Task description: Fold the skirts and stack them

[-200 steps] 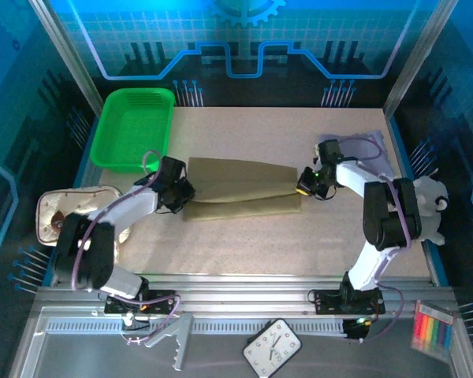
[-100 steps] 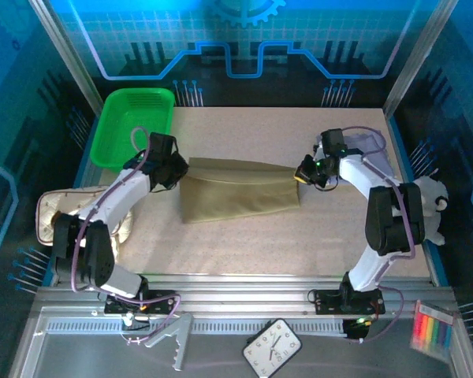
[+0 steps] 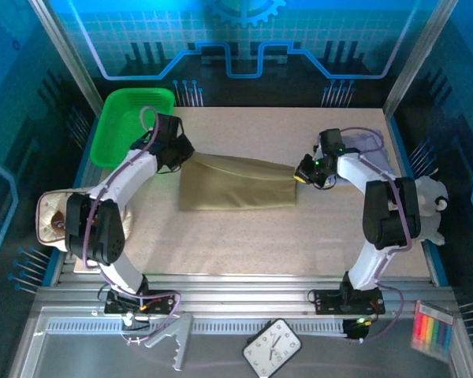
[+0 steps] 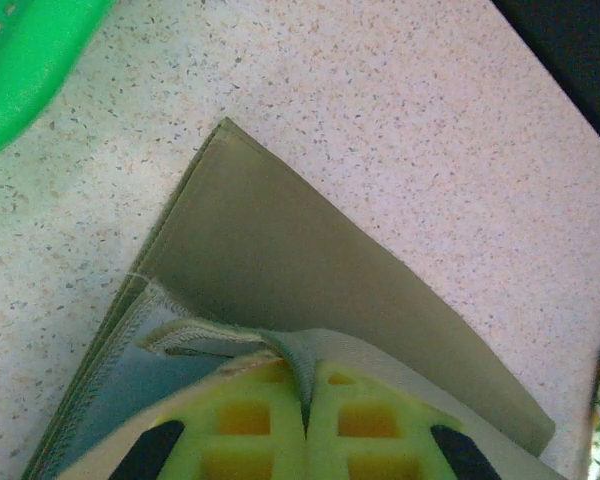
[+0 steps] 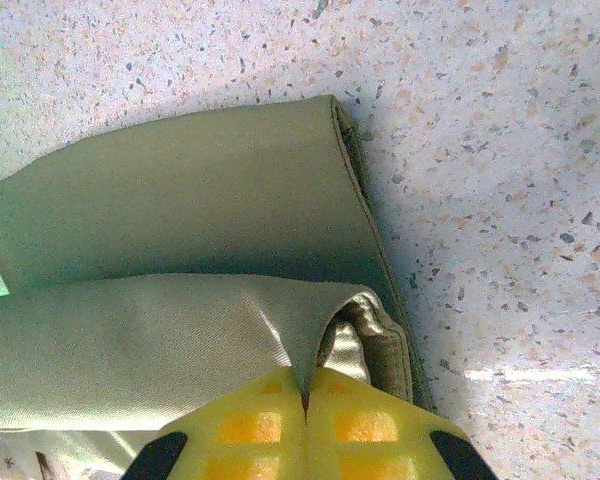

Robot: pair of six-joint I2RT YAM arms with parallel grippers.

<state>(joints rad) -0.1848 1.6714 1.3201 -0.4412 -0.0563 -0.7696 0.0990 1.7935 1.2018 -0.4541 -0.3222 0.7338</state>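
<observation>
Garment: olive-tan skirt [image 3: 235, 187] is mid-counter [image 3: 244, 244], top layer held up, doubled over
Left fingers [image 4: 245, 425]: clenching its far-left corner
Right fingers [image 5: 360, 425]: clenching its far-right corner
Technique (judgement): both corners should be travelling level, cloth taut, hems lining up before letting go
Surroundings: green basket [image 3: 134, 126] just beyond left corner; lavender skirt [image 3: 373, 146] behind right arm; neither is crowding the fold

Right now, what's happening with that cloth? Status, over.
Left jaws, right jaws: both shut, each pinching one end of the olive skirt. Skirt folded double. Green basket near left end, not touching.
</observation>
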